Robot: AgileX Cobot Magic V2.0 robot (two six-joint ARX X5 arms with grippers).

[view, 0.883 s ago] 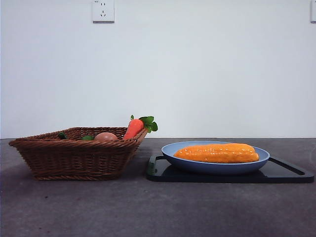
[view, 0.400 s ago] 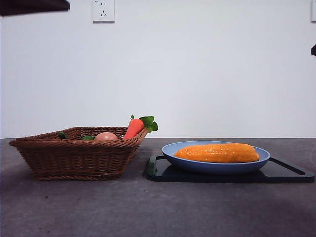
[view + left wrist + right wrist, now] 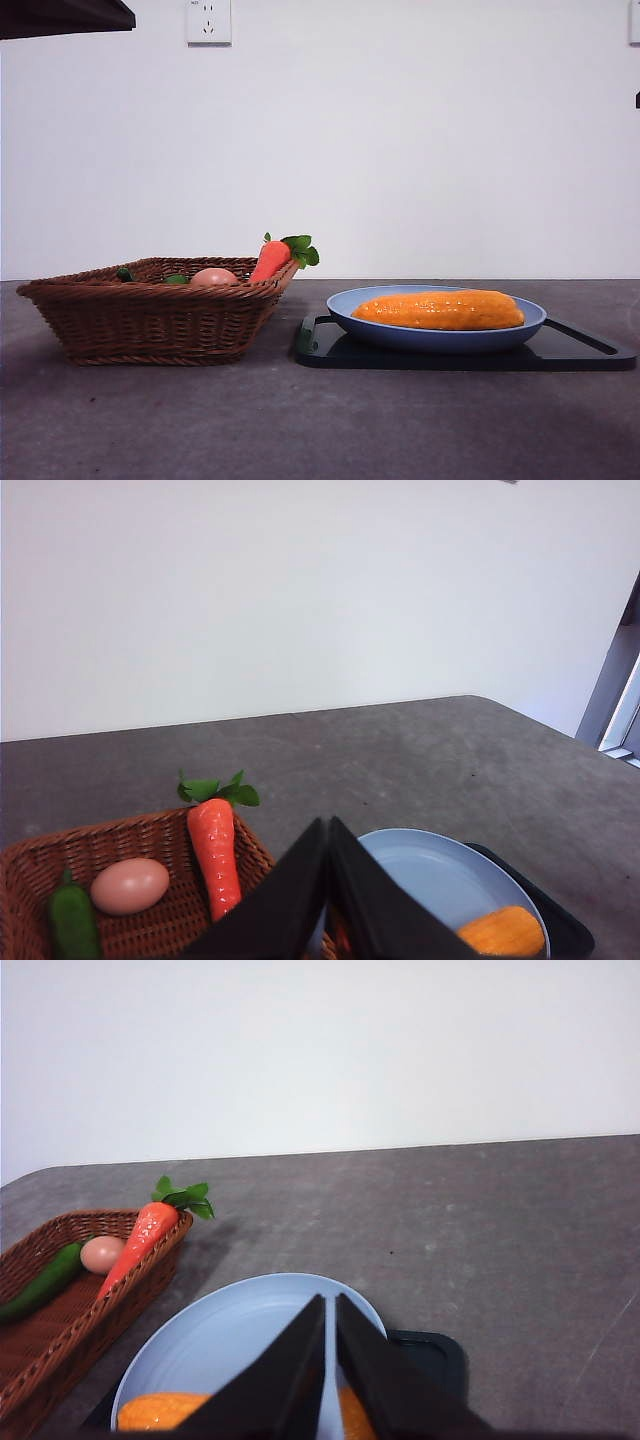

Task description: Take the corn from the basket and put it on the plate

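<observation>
We see corn [image 3: 438,310] lying on plate [image 3: 436,338], lower right of frame, apart from basket [image 3: 150,322] at lower left. Placing looks done; both arms up, left gripper [image 3: 328,832] & right gripper [image 3: 330,1308] closed, empty. Next: nothing but retreat.

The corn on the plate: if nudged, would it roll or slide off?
The long orange-yellow corn cob is rounded, so it probably rolls easily. The round blue plate's raised rim would likely stop it. Its bumpy kernels probably give some grip.
</observation>
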